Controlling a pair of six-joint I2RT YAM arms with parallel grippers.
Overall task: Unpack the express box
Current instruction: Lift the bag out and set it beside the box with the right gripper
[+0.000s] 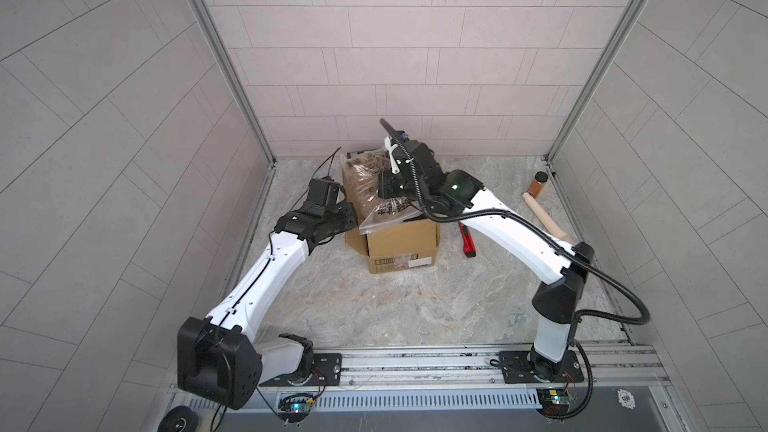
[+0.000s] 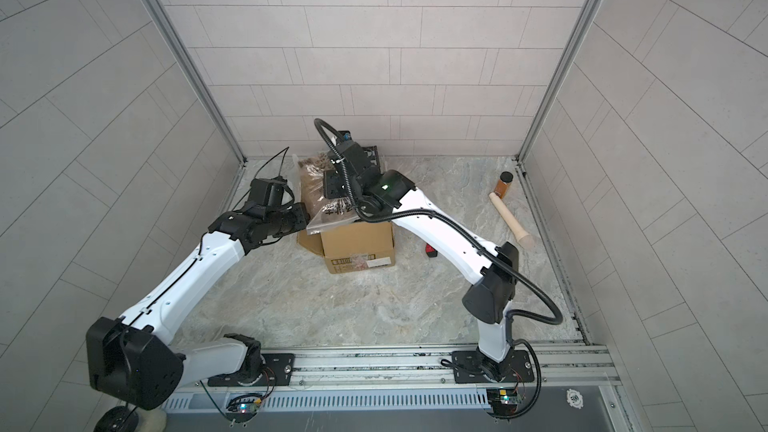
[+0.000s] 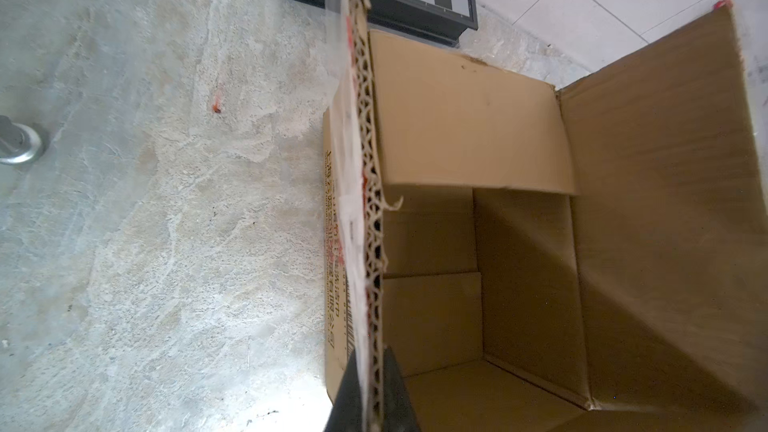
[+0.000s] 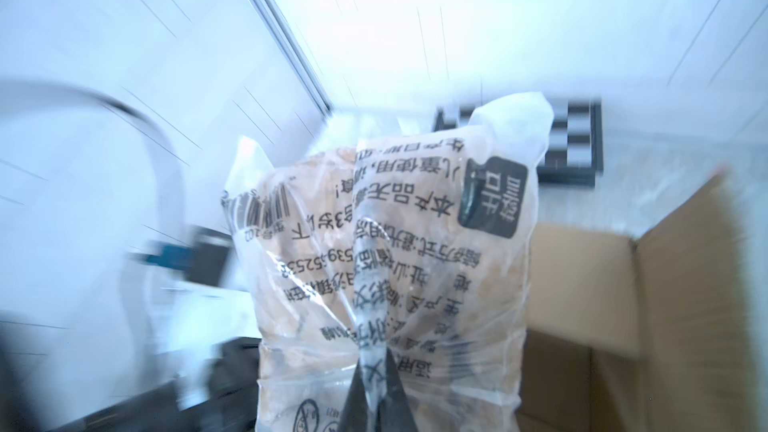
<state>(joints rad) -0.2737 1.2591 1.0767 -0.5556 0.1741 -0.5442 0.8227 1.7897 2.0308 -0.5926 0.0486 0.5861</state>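
Grey tiled walls (image 1: 374,56) close in a marbled floor (image 1: 415,317). The left gripper (image 3: 371,396) is clenched on a flap (image 3: 365,201) of the express box (image 1: 401,243), standing mid-floor, probably to steady it. The right gripper (image 4: 374,392) pinches a clear bag (image 4: 395,243) above the opening, apparently to take it out. A red cutter (image 1: 467,243) lies beside, right.

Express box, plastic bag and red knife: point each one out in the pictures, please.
express box (image 1: 401,243), in a top view, front wall.
plastic bag (image 4: 382,251), in the right wrist view, printed face.
red knife (image 1: 466,241), in a top view, handle.
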